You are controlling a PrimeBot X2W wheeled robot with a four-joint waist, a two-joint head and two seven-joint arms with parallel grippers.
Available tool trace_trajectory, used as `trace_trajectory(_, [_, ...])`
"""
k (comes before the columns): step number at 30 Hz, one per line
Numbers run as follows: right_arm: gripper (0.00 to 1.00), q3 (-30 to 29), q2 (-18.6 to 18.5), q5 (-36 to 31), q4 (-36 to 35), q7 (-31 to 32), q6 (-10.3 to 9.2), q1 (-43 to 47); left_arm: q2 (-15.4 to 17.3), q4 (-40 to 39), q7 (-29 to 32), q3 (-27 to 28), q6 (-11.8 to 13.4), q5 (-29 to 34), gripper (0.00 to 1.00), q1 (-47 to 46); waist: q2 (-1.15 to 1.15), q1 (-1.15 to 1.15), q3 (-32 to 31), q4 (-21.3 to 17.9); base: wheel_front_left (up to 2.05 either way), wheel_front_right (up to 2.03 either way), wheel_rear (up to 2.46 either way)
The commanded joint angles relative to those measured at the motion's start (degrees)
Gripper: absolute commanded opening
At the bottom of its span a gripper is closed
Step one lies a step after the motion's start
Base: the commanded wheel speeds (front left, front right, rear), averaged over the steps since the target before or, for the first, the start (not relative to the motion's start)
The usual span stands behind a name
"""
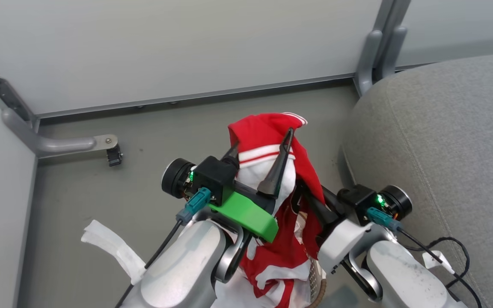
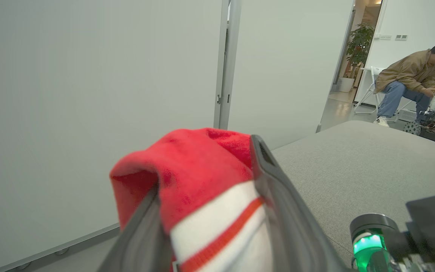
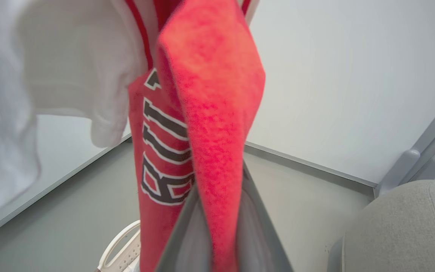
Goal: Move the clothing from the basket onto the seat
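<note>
Hanging clothing [image 1: 268,128]: a red garment with white panels and stripes, held up in the air by both grippers. Its lower folds trail down toward the basket at the bottom of the head view. Black-edged lettering shows on a red panel in the right wrist view.
Left gripper [image 1: 263,138]: raised highest. Its two dark fingers are spread around a thick bunch of red and white cloth, which lies loosely between them and folds over the tips.
Right gripper [image 3: 219,230]: lower and to the right. Its fingers are pressed close together on a narrow fold of red cloth.
Basket [image 1: 320,287]: under the garment, between the two pale forearms. A patch of white perforated wall and brown woven rim shows.
Seat [image 1: 443,149]: a large grey cushion to the robot's right, beside the lifted garment and apart from it.
Floor [image 1: 75,192]: grey.
Background: a seated person [image 2: 406,79] beyond the pale partition panels [image 2: 89,94].
</note>
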Motion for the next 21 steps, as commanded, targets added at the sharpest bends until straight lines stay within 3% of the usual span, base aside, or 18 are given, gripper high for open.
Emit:
trace_trajectory(1, [0.0, -0.7, -0.1, 0.6, -0.7, -0.3, -0.07, 1.5, 0.1, 0.3, 0.0, 0.4, 0.3, 0.7, 1.0, 0.6, 0.0, 0.0, 0.2, -1.6, 0.0, 0.0, 0.0])
trace_trajectory(7, [0.0, -4.2, 0.6, 1.9, -4.2, -0.3, -0.07, 4.4, 0.1, 2.8, 0.0, 2.7, -0.1, 2.8, 1.0, 1.6, 0.0, 0.0, 1.3, -7.4, 0.0, 0.0, 0.0])
trace_trajectory(21, [0.0, -12.7, 2.7, 2.8, -11.3, -0.3, -0.08, 8.8, 0.2, 5.9, 0.0, 8.8, -2.8, 7.1, 1.0, 5.5, 0.0, 0.0, 2.2, -25.7, 0.0, 0.0, 0.0])
